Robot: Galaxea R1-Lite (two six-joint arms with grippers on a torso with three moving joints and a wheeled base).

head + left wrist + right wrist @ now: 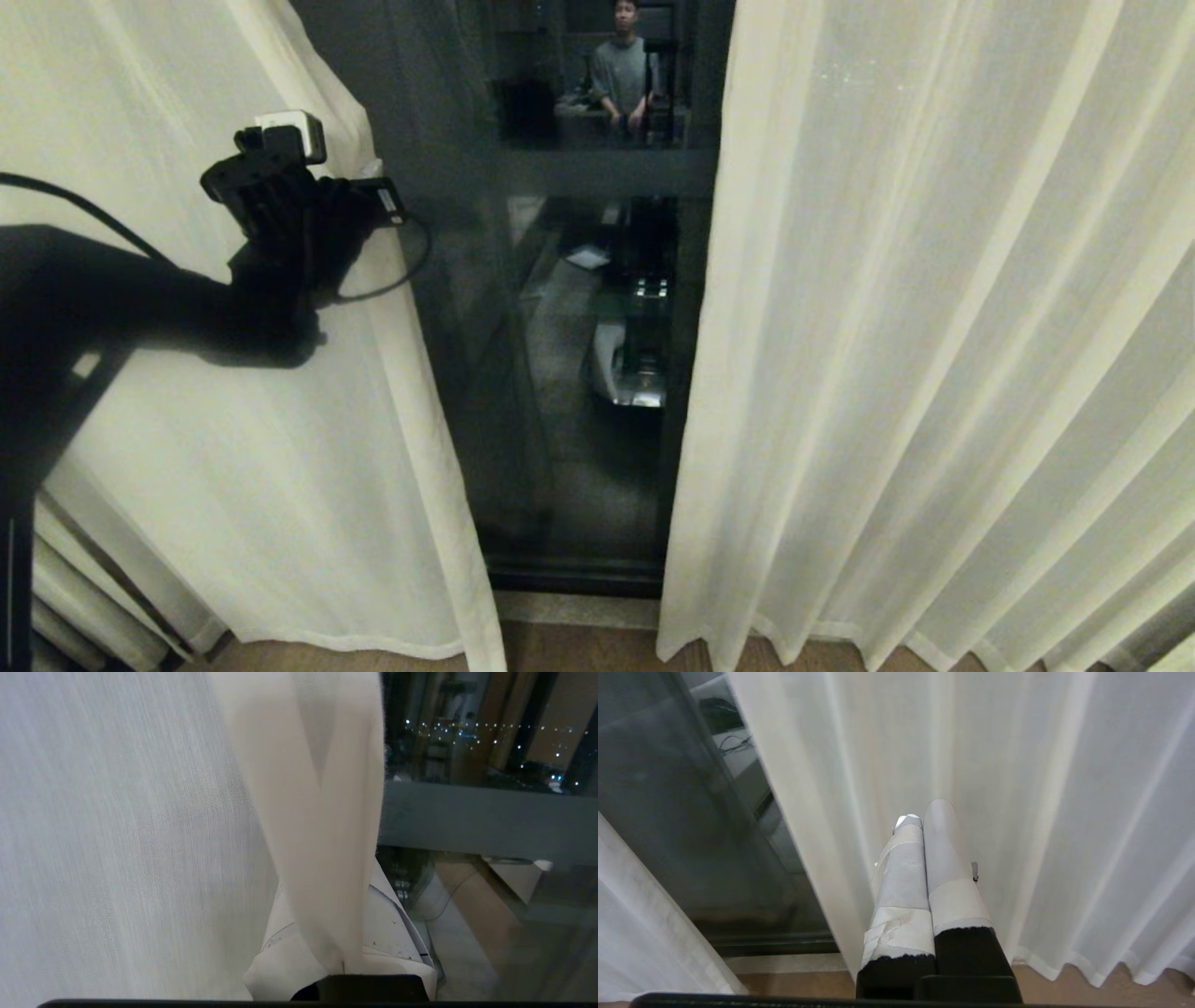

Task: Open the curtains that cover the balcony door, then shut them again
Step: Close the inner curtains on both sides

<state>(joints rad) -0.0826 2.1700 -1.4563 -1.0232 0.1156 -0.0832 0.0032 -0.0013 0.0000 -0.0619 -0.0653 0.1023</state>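
Note:
The curtains hang as two cream panels, the left panel (280, 485) and the right panel (934, 327), with a gap between them. In that gap the dark glass of the balcony door (579, 439) shows. My left gripper (359, 187) is raised at the left panel's inner edge. In the left wrist view this gripper (331, 882) is shut on a folded strip of curtain (322, 788) that runs up between its white-taped fingers (397, 933). My right gripper (924, 812) is shut and holds nothing, and it points at the right panel (1064, 812) near that panel's inner edge.
A person is reflected high in the glass (624, 70). A pale band (597, 173) crosses the door. The door's dark bottom rail (574, 574) meets a pale sill at the edge of a wooden floor (579, 649). Thicker curtain pleats (84, 607) stand at the lower left.

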